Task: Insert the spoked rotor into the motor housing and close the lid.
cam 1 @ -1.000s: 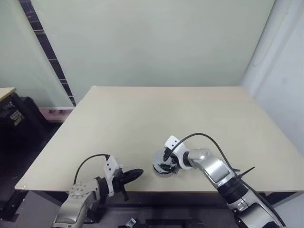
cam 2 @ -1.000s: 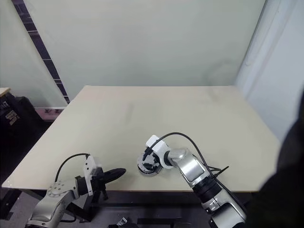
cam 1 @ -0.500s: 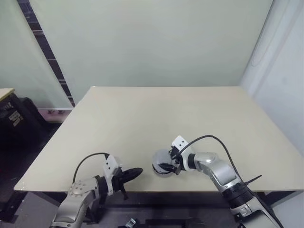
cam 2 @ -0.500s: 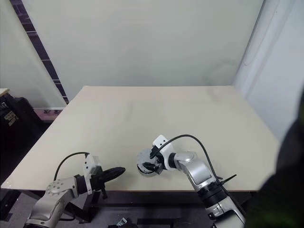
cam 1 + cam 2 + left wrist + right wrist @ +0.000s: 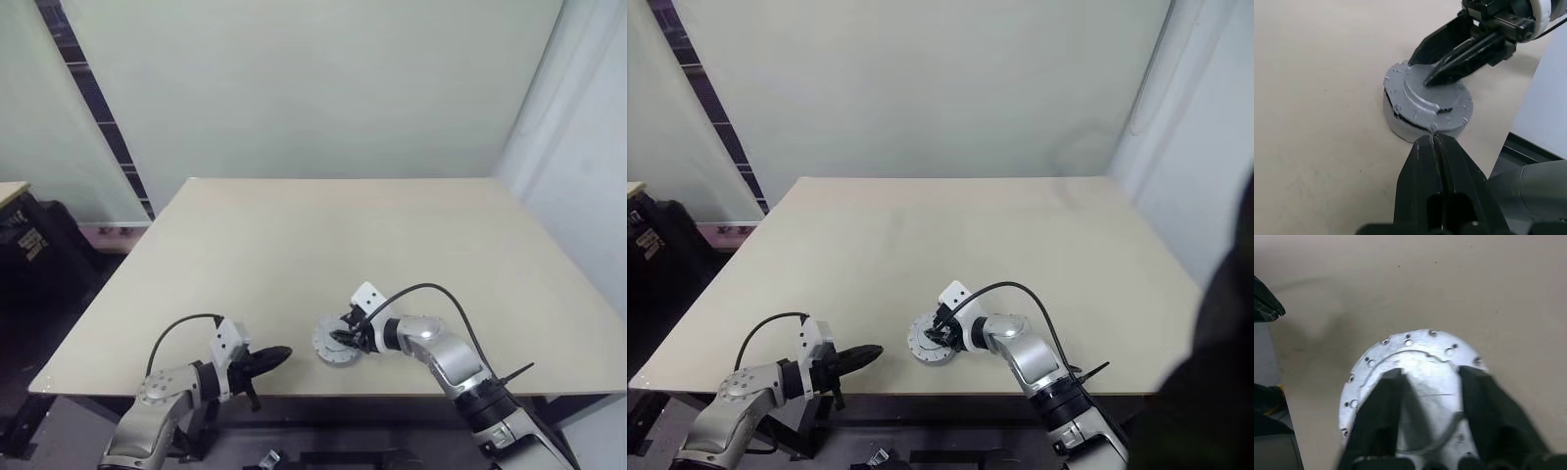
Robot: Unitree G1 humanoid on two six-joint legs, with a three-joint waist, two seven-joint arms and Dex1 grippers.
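With the right gripper (image 5: pixel 1436 73) narrowed, fingertips on the lid (image 5: pixel 1425 95) near the table's (image 5: pixel 294 245) front edge, the lid should be pressed squarely onto the motor housing (image 5: pixel 1400 128).

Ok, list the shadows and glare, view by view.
Left wrist view: soft sheen on the lid, no hard glare. Right wrist view: bright glare on the lid, a dim shadow on the table beside it. Left eye view: even light.

Matt grey cast-metal lid (image 5: pixel 1427 95) (drilled rim) — smooth, matt beige table (image 5: pixel 294 245); black plastic claws.
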